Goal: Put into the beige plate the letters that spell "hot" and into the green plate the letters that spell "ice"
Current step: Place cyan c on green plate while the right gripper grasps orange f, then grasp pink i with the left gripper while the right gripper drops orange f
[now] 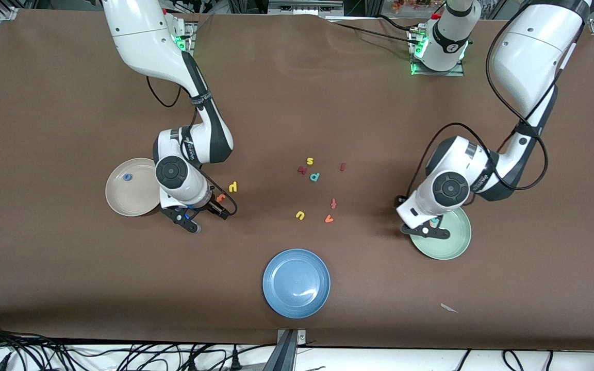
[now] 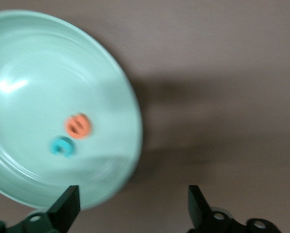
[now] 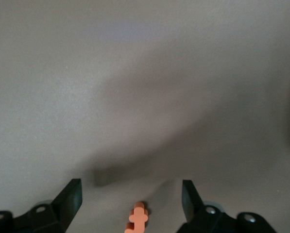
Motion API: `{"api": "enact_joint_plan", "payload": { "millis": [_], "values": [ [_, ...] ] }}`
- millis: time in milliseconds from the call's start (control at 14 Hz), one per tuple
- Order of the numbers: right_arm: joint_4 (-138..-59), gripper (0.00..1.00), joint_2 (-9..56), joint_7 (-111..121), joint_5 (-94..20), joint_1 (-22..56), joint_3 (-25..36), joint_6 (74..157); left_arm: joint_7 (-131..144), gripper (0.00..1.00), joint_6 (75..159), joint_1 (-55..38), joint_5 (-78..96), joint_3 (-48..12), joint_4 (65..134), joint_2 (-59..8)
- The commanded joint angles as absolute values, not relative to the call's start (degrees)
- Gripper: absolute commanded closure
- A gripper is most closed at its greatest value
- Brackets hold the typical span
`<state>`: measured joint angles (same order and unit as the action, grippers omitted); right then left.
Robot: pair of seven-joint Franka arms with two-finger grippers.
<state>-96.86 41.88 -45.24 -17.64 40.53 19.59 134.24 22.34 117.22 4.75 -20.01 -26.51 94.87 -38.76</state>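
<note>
The beige plate (image 1: 134, 198) holds the blue o (image 1: 127, 177). My right gripper (image 1: 203, 216) (image 3: 131, 199) is open beside that plate. The orange t (image 1: 220, 197) (image 3: 137, 219) lies on the table between its fingers, touching neither. The yellow h (image 1: 233, 186) lies close by. My left gripper (image 1: 427, 232) (image 2: 134, 204) hangs open and empty over the rim of the green plate (image 1: 457, 242) (image 2: 38, 73). The orange e (image 2: 78, 125) and the teal c (image 2: 62, 146) lie in that plate. The dark red i (image 1: 343, 166) lies on the table near the middle.
Loose letters lie mid-table: a yellow s (image 1: 310, 161), a dark red curved letter (image 1: 302, 170), a teal letter with a stem (image 1: 315, 176), a yellow u (image 1: 300, 215), an orange v (image 1: 329, 219), an orange-red letter (image 1: 333, 203). A blue plate (image 1: 297, 283) lies nearest the front camera.
</note>
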Motion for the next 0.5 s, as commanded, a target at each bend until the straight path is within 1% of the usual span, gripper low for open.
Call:
{"api": "enact_joint_plan", "payload": {
  "millis": [0,143,215,286,430],
  "values": [
    [-95.89,0.15,42.19,-46.4,-19.24,40.78,17.85,133.42,28.54,0.0,114.7,3.96,-17.75,-30.65,96.23,-37.0],
    [-95.89,0.17,42.27,-46.49,-19.69,40.87,17.75,133.51,31.19,0.0,114.7,4.04,-17.84,-35.57,98.43,-37.0],
    [-95.98,0.21,42.28,-46.23,-19.69,40.96,17.67,133.42,31.2,0.0,114.96,3.52,-17.93,-36.99,99.31,-37.18],
    [-96.24,0.27,42.28,-45.88,-19.69,40.87,17.67,133.42,31.2,0.0,115.74,2.73,-18.02,-37.87,100.53,-37.26],
    [-96.42,0.27,42.28,-45.7,-19.69,40.69,17.67,133.33,32.6,0.01,121.78,1.23,-17.93,-37.97,105.0,-37.35]
  ]
}}
